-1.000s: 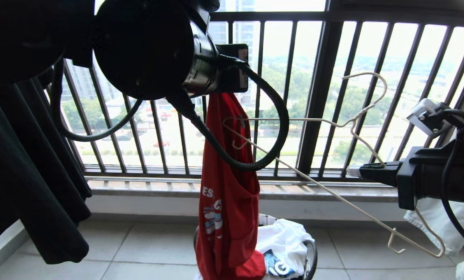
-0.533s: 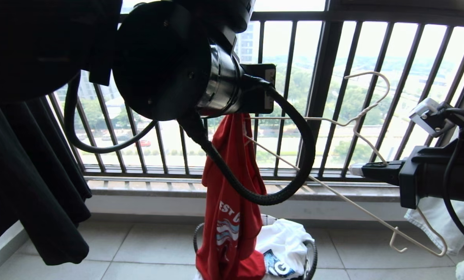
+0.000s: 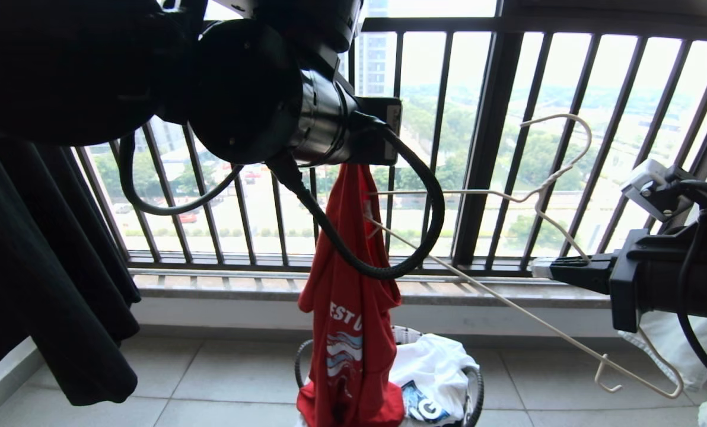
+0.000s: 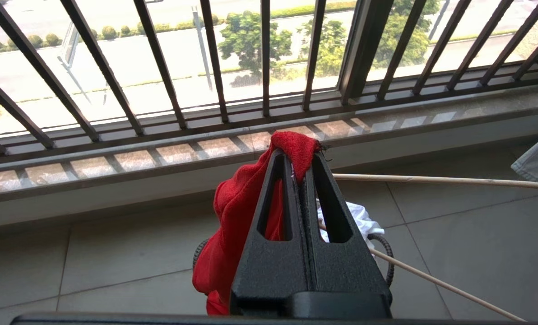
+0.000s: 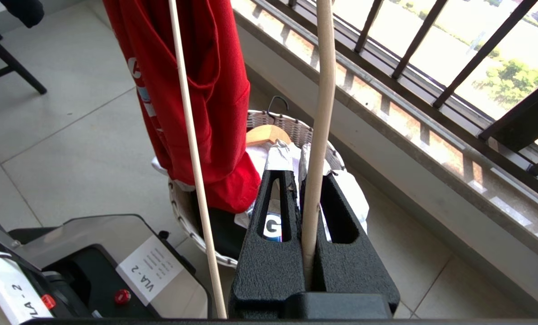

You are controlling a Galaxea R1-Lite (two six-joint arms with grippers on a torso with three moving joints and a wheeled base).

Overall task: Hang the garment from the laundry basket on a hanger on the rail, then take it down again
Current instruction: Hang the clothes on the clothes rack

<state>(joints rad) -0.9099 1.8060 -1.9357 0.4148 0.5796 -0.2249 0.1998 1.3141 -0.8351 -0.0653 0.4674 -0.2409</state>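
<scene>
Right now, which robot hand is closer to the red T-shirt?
Left. The left gripper is pinching the red T-shirt at its top. The right gripper is off to the side, holding the hanger.

The left arm's wrist housing (image 3: pixel 258 101), higher and further left a second ago, swung rightward and is now back a little to the left and higher. With it the red T-shirt (image 3: pixel 350 320), pinched at its top by the left end effector (image 4: pixel 298 158), has been lowered slightly: more of the chest print is clear, and its bunched lower end sits over the laundry basket (image 3: pixel 475 385). The near arm of the cream wire hanger (image 3: pixel 508 196) now reaches into the shirt's upper folds instead of lying in front of them. The hanger itself has dipped slightly.
</scene>
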